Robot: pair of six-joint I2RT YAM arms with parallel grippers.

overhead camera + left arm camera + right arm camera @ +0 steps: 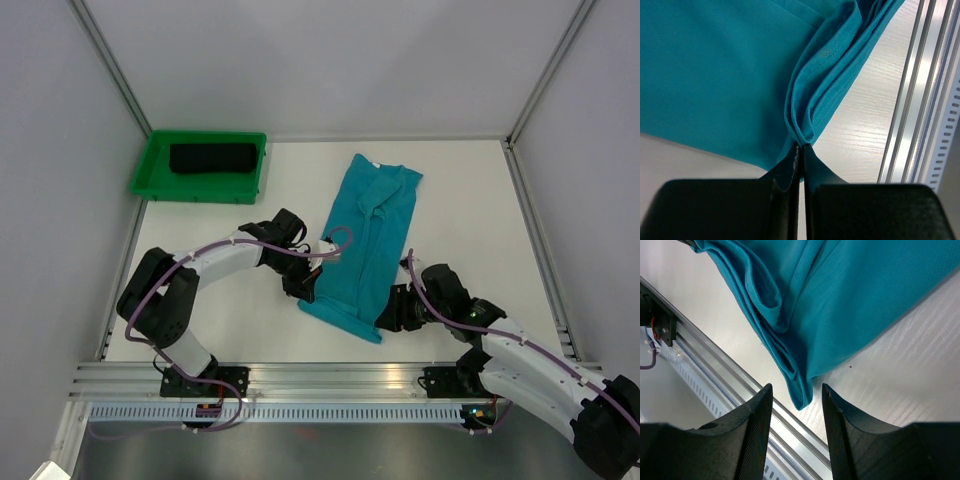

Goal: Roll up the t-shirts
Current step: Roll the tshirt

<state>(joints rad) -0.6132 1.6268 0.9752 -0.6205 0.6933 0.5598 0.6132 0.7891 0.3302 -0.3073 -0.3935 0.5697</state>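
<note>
- The left claw (305, 288) is clamped shut on the near left hem corner of the plain teal cloth t-shirt (365, 235), and the fabric bunches at its tips.
- At the back left, the black cloth t-shirt (212, 158) lies as a compact bundle in a green plastic tray (150, 172).
- The teal shirt lies folded into a long strip on the white table (470, 200), collar away from the arms.
- The right claw (392, 315) has its jaws apart, with the near right hem corner in the gap, unpinched.
</note>
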